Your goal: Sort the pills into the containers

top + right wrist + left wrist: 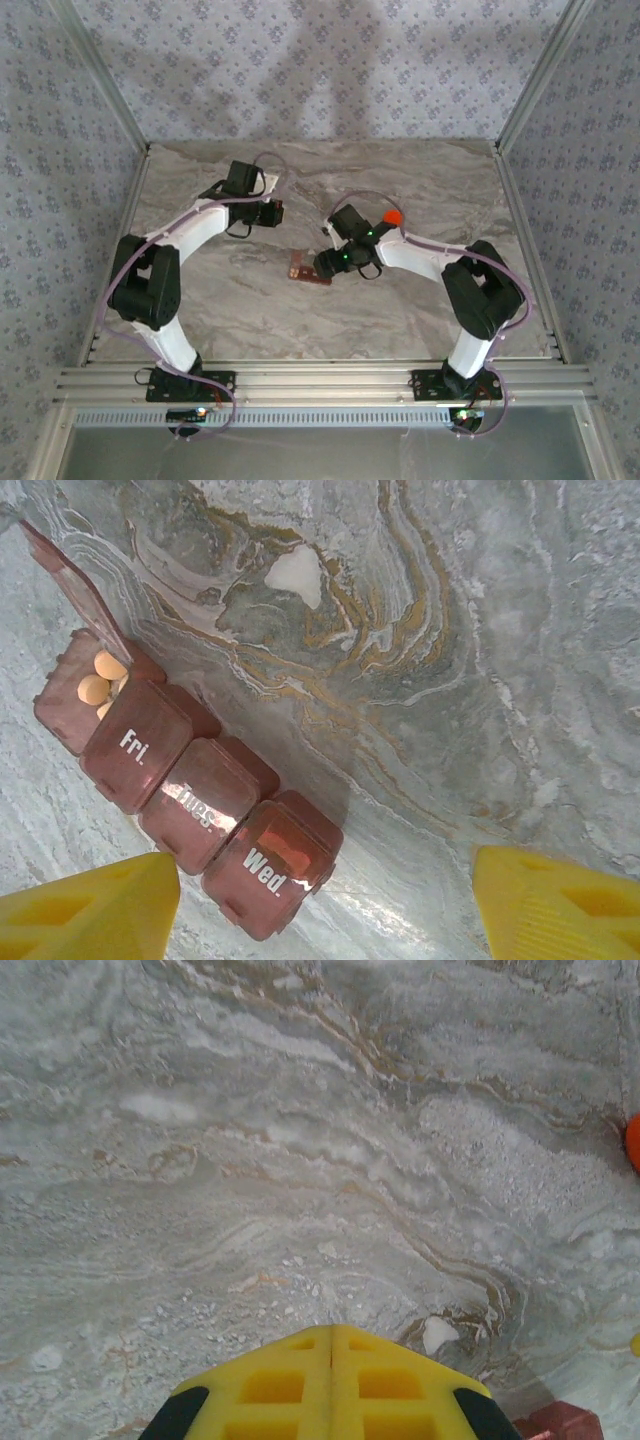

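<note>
Dark red-brown translucent plastic strip of four square containers lies at eight o'clock before the right jaws, parted and empty; smooth veined marble bench runs open toward two. Left jaws shut, holding nothing.

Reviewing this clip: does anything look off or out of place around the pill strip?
The containers have closed lids that read Fri., Tues., Wed. in a row, out of weekday order. The end compartment is open, with pale orange pills inside.
</note>
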Robot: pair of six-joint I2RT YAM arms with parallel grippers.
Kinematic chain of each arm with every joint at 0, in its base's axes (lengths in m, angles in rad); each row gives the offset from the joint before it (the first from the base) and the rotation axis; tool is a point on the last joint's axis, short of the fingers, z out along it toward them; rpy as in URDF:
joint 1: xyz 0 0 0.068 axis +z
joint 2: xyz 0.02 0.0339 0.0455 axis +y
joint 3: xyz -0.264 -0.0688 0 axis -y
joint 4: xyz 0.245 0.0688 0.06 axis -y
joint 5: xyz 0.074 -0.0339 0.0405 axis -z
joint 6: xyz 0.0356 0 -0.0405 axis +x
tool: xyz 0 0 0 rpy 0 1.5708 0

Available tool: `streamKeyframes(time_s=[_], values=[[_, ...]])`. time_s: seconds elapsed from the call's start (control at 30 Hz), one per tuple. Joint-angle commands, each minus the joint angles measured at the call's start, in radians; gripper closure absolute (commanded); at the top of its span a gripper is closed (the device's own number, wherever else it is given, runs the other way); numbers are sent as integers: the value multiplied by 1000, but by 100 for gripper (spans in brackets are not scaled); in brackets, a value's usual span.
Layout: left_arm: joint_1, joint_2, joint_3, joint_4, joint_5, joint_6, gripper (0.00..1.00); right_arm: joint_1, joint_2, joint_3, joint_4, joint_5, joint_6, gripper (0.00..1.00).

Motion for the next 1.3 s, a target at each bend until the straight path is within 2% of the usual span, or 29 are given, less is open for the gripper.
streamKeyframes(time_s=[0.0, 0.87, 1.27], values=[[-18, 20, 38, -49, 36, 9, 100, 9, 28, 19, 6, 24, -2, 22], [-118, 148, 95, -133, 32, 31, 100, 29, 106, 27, 23, 14, 8, 25], [-141, 126, 69, -194, 42, 47, 100, 28, 120, 20, 22, 18, 36, 27]])
